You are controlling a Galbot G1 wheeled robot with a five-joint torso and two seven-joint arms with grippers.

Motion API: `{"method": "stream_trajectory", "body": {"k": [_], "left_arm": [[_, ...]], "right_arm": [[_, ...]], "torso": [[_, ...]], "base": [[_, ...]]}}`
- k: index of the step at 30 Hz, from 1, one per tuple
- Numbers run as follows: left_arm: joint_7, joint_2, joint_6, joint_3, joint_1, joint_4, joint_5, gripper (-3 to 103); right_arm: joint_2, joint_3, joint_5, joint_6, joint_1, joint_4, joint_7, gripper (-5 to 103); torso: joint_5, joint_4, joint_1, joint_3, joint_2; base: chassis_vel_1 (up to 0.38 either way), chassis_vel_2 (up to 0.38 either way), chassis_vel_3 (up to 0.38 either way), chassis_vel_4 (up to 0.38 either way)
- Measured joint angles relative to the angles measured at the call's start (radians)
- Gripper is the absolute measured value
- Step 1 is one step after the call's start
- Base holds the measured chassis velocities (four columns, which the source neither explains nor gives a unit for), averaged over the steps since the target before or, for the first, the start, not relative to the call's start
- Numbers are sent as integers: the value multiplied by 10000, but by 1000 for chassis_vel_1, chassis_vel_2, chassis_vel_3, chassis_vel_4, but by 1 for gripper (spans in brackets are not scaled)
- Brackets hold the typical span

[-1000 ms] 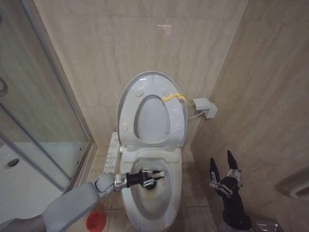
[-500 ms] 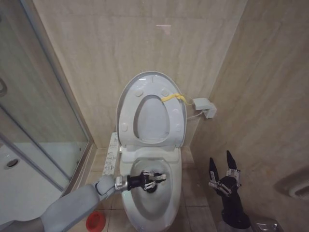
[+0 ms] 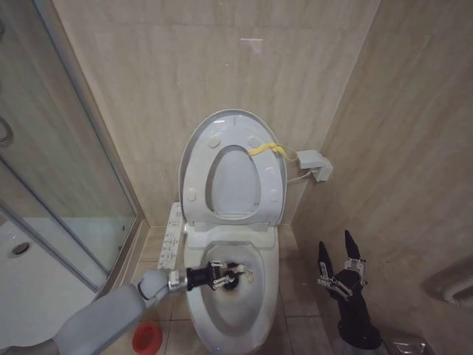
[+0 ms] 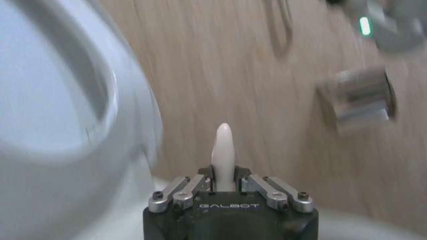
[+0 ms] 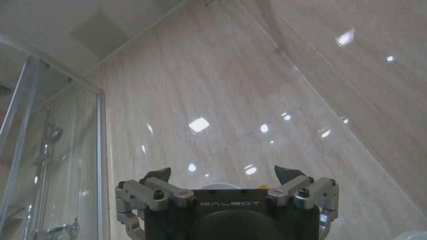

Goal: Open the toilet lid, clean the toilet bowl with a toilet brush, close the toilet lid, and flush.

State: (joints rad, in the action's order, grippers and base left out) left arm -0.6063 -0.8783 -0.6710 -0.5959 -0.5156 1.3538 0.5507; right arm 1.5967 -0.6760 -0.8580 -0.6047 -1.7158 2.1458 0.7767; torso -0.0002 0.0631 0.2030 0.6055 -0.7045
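Head view: toilet lid (image 3: 194,151) raised against the far wall, toilet bowl (image 3: 235,299) open, toilet brush (image 3: 231,280) head inside. Left gripper (image 3: 230,274) clamped on the white handle over the bowl. Right gripper (image 3: 335,255) parked right of the toilet, jaws apart, holding nothing.

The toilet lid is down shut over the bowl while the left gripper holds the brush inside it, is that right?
Not quite. The head view shows the toilet lid raised upright against the wall, not shut, leaving the toilet bowl open. The rest holds: the left gripper is shut on the toilet brush inside the bowl.
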Motion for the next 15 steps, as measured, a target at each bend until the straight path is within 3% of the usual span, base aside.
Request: {"method": "stream_trajectory", "body": {"k": [1,3,7,9,13,15], "left_arm": [[33,13,62,-8,87,270,126,20],[42,73,109,-155,222,493,185,20],[-178,272,6,-381,48,-201,-316,20],[-203,338,-30,-377,-114,-412,-420,20],[-112,164,78,-376,13,-60,-283,20],[147,-217,273,-428,365,598,110,20]], "right_arm": [[14,-1,0,0,-2,3,1,100],[42,-6,-1,-3,-12,5,2,100],[42,39,-3,-3,-31,66,0,100],[-9,56,-31,5,-42,111,-12,100],[-21,29,-52,5,-62,122,-14,100],[32,-19,-54,-3,-109,149,-7,100]], "torso": [[0,16,-1,-2,-1],[3,24,-2,-4,-2],[2,17,1,0,0],[3,-5,0,0,0],[1,-6,-1,0,0],[1,17,-1,-1,-1]], "base": [[0,0,0,0],[0,0,0,0],[0,0,0,0],[0,0,0,0],[13,4,0,9],[0,0,0,0]]}}
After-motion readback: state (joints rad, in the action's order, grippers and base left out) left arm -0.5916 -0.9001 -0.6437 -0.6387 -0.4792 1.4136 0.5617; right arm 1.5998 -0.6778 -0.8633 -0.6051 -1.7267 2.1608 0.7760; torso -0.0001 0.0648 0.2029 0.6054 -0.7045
